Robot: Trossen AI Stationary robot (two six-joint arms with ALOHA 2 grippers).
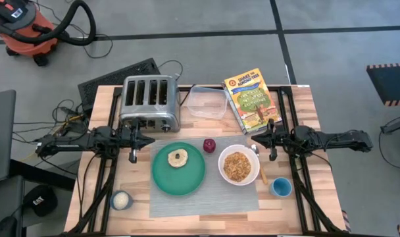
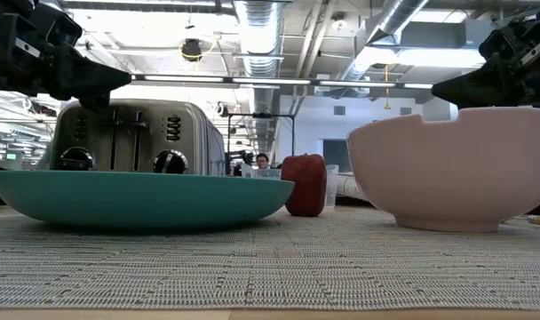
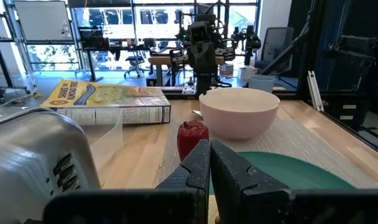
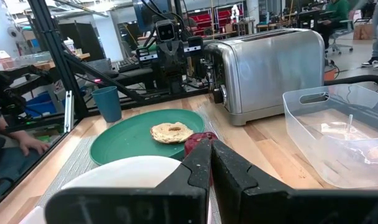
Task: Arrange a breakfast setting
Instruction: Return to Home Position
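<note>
The table (image 1: 285,217) carries the mat (image 1: 213,201) at its near centre, long axis left to right. The mat's near strip is bare. Its far edge meets the toaster (image 1: 147,102) on the left, and a tub (image 1: 206,102) and box (image 1: 252,99) lie beyond it on the right. A dark blue cup (image 1: 121,199) stands off the mat's left edge, a blue cup (image 1: 280,187) off its right.

The plate (image 1: 180,185) sits on the mat's left half and the bowl (image 1: 221,164) on its right half, apart from each other. The bread (image 1: 178,158) lies on the plate. The fruit (image 1: 209,145) stands between plate and bowl, near the far edge. The spoon (image 1: 262,172) lies just right of the bowl, long axis near to far; its head probably points far.

The left gripper (image 1: 151,140) hangs over the mat's far left corner, the right gripper (image 1: 256,139) over the far right corner. Both pairs of fingers are pressed together on nothing, clear of every item.
</note>
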